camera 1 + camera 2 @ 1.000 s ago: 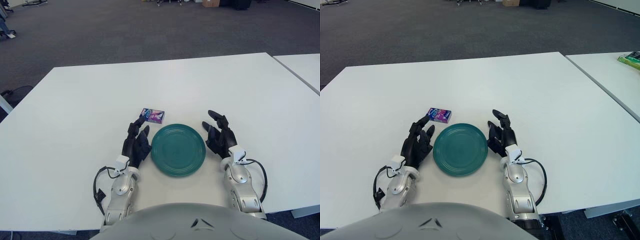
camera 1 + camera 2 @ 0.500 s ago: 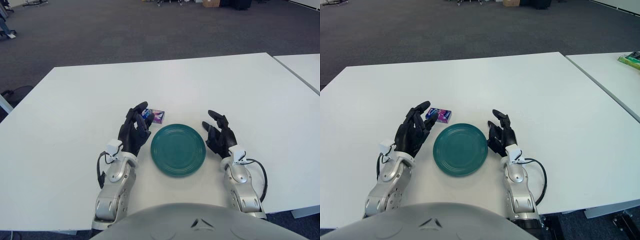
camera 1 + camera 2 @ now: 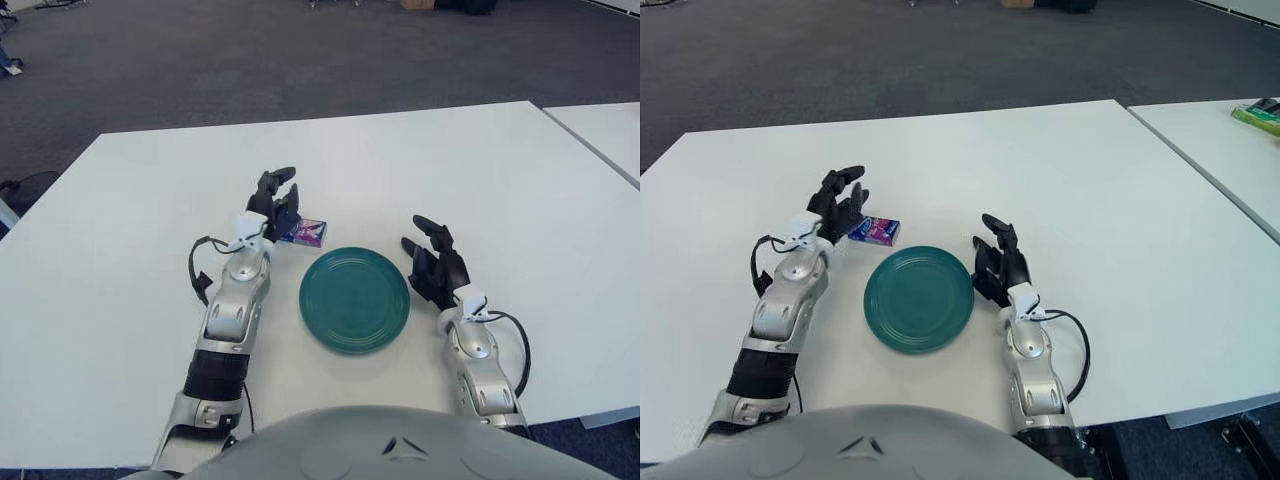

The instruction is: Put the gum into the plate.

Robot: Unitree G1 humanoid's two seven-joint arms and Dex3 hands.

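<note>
Left hand [image 3: 843,205] open beside gum [image 3: 876,232]; label seemingly unreadable.

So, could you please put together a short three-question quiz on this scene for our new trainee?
1. True or false: the gum already lies in the plate.
2. Which hand is at the gum? A) left hand B) right hand
3. Fill in: the gum sits on the table, just beyond the plate's far-____ edge.

Key:
1. False; it lies on the table, apart from the plate.
2. A; the left hand reaches over the gum with fingers spread, while the right hand rests by the plate's right side.
3. Left.
</note>
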